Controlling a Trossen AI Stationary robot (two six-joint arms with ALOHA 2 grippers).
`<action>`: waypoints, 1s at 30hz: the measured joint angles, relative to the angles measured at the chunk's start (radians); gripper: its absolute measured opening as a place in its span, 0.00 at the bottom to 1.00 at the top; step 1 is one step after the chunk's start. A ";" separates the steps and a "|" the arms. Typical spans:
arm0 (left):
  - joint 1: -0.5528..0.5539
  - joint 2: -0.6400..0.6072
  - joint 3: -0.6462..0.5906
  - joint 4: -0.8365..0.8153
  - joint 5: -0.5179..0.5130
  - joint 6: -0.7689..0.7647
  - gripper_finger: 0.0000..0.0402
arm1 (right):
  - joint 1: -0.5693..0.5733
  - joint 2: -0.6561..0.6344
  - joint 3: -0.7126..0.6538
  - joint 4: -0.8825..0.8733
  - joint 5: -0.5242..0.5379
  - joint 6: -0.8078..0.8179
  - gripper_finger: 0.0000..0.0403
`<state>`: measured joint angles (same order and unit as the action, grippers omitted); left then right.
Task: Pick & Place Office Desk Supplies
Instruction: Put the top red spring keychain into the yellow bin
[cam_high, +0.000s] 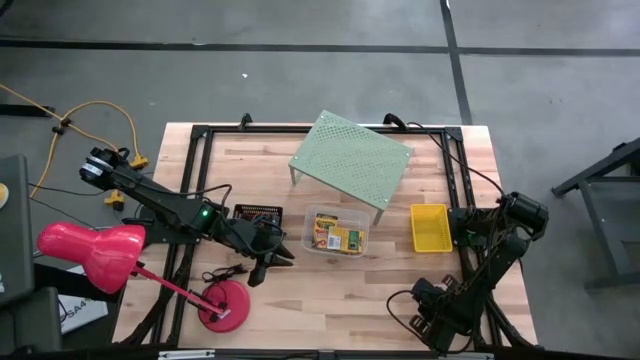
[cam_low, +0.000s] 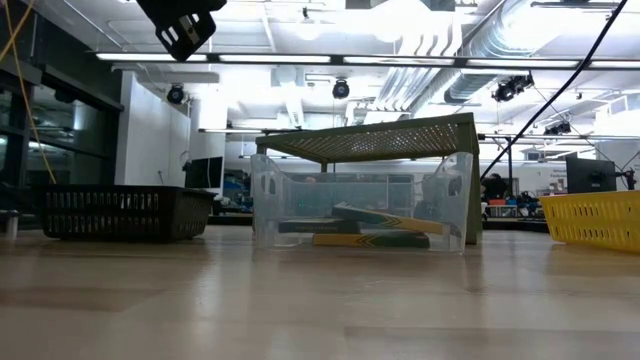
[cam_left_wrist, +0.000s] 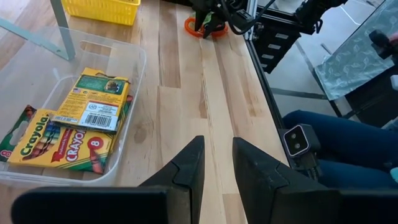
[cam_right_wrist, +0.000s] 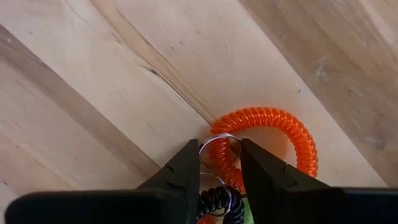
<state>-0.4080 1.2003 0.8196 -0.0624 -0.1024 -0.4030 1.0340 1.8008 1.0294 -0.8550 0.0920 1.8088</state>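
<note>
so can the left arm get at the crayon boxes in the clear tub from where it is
Probably yes. The left gripper hangs above bare wood just beside the clear tub, which has no lid; the crayon boxes lie exposed, nothing between.

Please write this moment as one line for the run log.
right gripper: down at near table edge, fingers around orange coil and key ring | left gripper: empty, above table beside tub | crayon boxes: in tub

Bare tabletop (cam_high: 330, 290) between lamp base (cam_high: 224, 303) and right pincer (cam_high: 432, 318).

Pink lamp (cam_high: 92, 252) front-left; green perforated shelf (cam_high: 352, 160) mid-table, rear.
</note>
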 joint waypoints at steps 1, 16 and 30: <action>0.000 0.000 0.000 0.000 0.000 0.000 0.19 | 0.000 0.000 0.000 -0.001 0.004 0.000 0.23; 0.000 0.000 0.000 0.000 0.000 0.000 0.19 | -0.007 -0.052 -0.006 -0.016 0.063 0.000 0.19; 0.000 0.000 0.000 0.003 0.000 0.000 0.19 | -0.022 -0.114 -0.004 -0.020 0.110 -0.007 0.01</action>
<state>-0.4080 1.2003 0.8196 -0.0597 -0.1024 -0.4030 1.0119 1.6863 1.0250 -0.8753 0.2024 1.8019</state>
